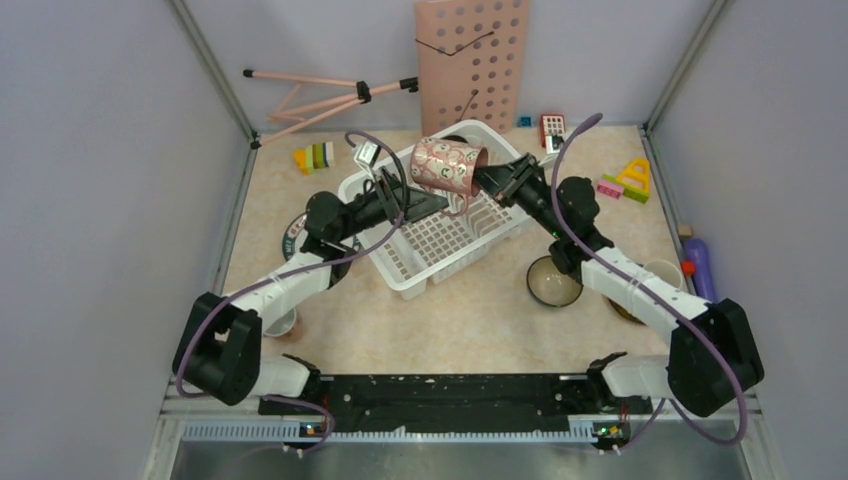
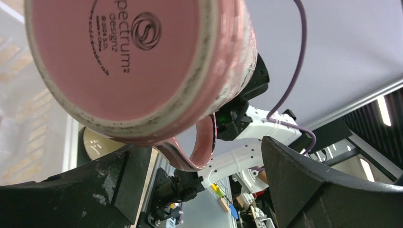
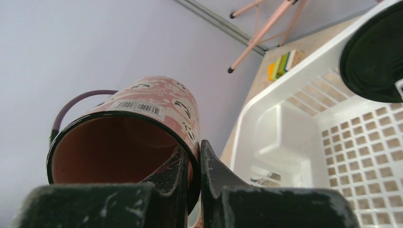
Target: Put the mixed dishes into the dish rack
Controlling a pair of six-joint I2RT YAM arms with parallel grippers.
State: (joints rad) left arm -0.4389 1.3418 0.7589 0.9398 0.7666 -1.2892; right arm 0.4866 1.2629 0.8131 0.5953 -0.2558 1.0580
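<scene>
Pink cup (image 1: 447, 166): tipped in the air over the dish rack (image 1: 440, 240).
Right claw (image 3: 192, 152): pinching the cup's rim.
Left claw (image 1: 422, 205): wide open, empty, under the cup.
Hidden: bowl (image 1: 552, 283), partly behind right arm.

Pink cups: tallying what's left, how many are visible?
2 pink cups: one in the right gripper over the dish rack, one half-hidden under the left arm; more may be hidden.

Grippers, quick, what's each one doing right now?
Left gripper: jaws open, holding nothing.
Right gripper: closed on the pink mug rim, above the dish rack.
</scene>
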